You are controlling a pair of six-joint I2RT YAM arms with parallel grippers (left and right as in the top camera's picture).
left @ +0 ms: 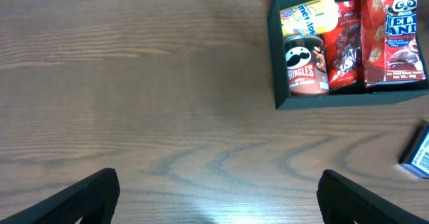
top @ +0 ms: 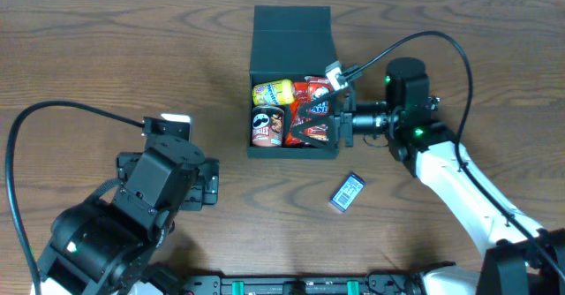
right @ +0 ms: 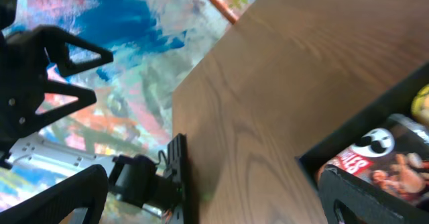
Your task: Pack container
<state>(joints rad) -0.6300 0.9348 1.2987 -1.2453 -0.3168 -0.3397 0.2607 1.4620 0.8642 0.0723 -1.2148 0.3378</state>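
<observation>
The container (top: 291, 32) is a dark square box with its lid flapped open toward the far side. Inside lie a yellow packet (top: 272, 92), a Pringles can (top: 267, 125) and red snack packs (top: 314, 109). My right gripper (top: 341, 125) hovers open above the red snack packs in the box's right half, nothing between its fingers. In the right wrist view the right gripper (right: 214, 204) has one finger (right: 365, 197) over the container's wall (right: 335, 143). My left gripper (top: 212, 182) stands open over bare table left of the box. In the left wrist view the left gripper (left: 218, 200) has the container (left: 278, 63) at upper right.
A small blue packet (top: 347, 192) lies on the table in front of the box, also at the right edge of the left wrist view as the blue packet (left: 419, 150). A Hello Panda box (left: 395, 36) shows inside the box. The table's near edge carries a black rail (top: 291, 286).
</observation>
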